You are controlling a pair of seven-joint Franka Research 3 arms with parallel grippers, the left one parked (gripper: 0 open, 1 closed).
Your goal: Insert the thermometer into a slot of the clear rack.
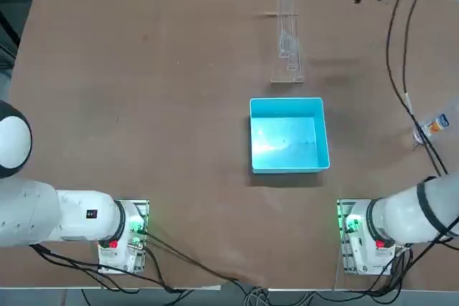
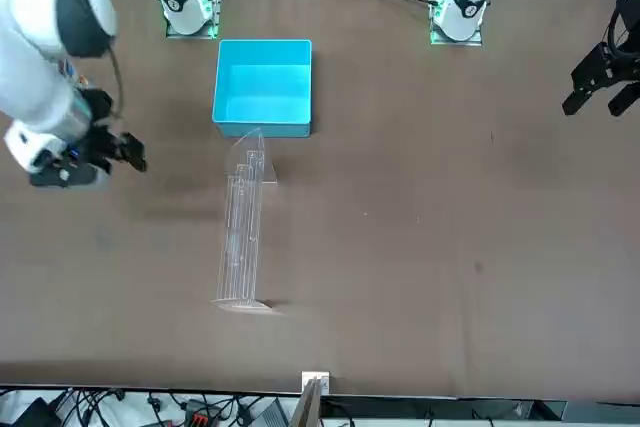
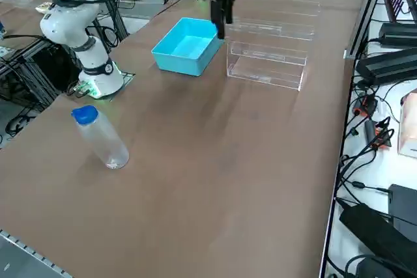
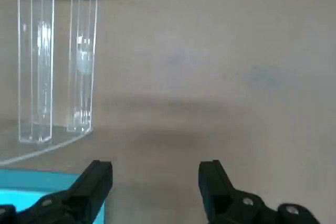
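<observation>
On the near side of the clear rack [image 1: 287, 78], we see the blue bin [image 1: 287, 134] resting on the surface [image 1: 136, 134]. Farther off, to the right of the rack's far part, we have the right gripper [image 4: 155, 182] raised, its fingers [image 4: 95, 186] spread with nothing between them. We cannot make out the thermometer, so we cannot tell whether it lies loose or already stands in a slot. We judge this a free-handed step, either before pickup or after release: the next move calls for finding the rod, then grasping it or leaving it seated.
</observation>
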